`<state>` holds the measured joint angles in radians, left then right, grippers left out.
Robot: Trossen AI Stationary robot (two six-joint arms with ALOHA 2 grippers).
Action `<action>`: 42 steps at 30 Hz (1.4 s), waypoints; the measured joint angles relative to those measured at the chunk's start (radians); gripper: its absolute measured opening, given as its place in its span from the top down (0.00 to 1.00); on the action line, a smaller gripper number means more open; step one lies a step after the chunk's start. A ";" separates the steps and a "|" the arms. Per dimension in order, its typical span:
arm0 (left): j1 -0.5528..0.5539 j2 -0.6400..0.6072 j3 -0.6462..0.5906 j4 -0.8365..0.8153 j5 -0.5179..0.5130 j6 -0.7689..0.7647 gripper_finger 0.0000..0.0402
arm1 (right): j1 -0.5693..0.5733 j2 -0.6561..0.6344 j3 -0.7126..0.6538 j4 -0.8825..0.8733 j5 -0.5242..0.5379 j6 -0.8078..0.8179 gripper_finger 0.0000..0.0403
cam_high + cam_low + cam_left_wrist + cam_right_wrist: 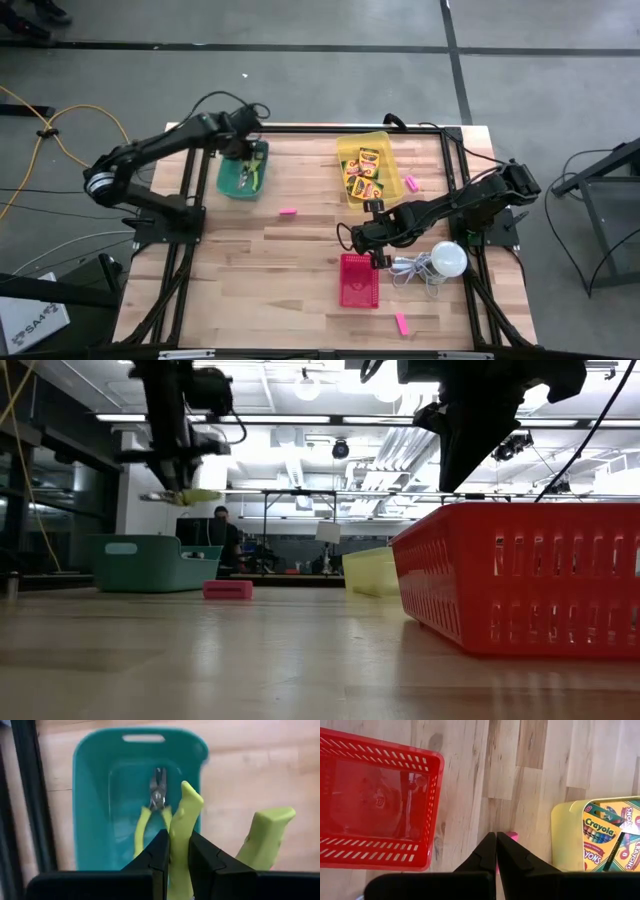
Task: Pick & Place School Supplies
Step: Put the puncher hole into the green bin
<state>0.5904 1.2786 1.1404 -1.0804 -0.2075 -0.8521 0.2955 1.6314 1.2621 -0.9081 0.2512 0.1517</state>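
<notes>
Over the teal bin my left gripper is shut on a pair of lime-handled pliers. A second pair of pliers lies flat in that bin. Crayon boxes lie in the yellow bin. Pink erasers lie flat on the table: one mid-table, one right of the yellow bin, one near the front edge. My right gripper is shut and empty. It hangs above bare wood between the red basket and the yellow bin, with a pink eraser partly hidden behind its fingers. My left gripper pinches one lime-green handle of the pliers between its two fingers. It comes from above, slanting down, and the handle runs on past the fingertips. The other handle sticks out free to one side. The pliers are lifted clear above the teal bin.
A white bulb with a coiled cord lies right of the red basket. A black frame borders the tabletop. Bare wood lies at the table's middle and near left.
</notes>
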 joint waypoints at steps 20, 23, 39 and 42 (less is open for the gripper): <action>0.120 0.268 0.000 0.056 -0.035 0.012 0.91 | 0.000 0.000 0.000 0.001 0.000 -0.025 1.00; 0.139 0.271 -0.005 0.058 -0.034 0.014 0.91 | 0.000 0.000 0.000 0.001 0.000 -0.025 1.00; 0.155 0.272 -0.129 0.182 -0.016 -0.002 0.91 | 0.000 0.000 0.000 0.000 0.000 -0.025 1.00; 0.156 0.272 -0.143 0.208 -0.015 -0.003 0.91 | 0.000 0.000 0.000 0.000 0.000 -0.025 1.00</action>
<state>0.7464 1.5501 0.9979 -0.8723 -0.2230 -0.8550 0.2958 1.6311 1.2620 -0.9077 0.2512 0.1268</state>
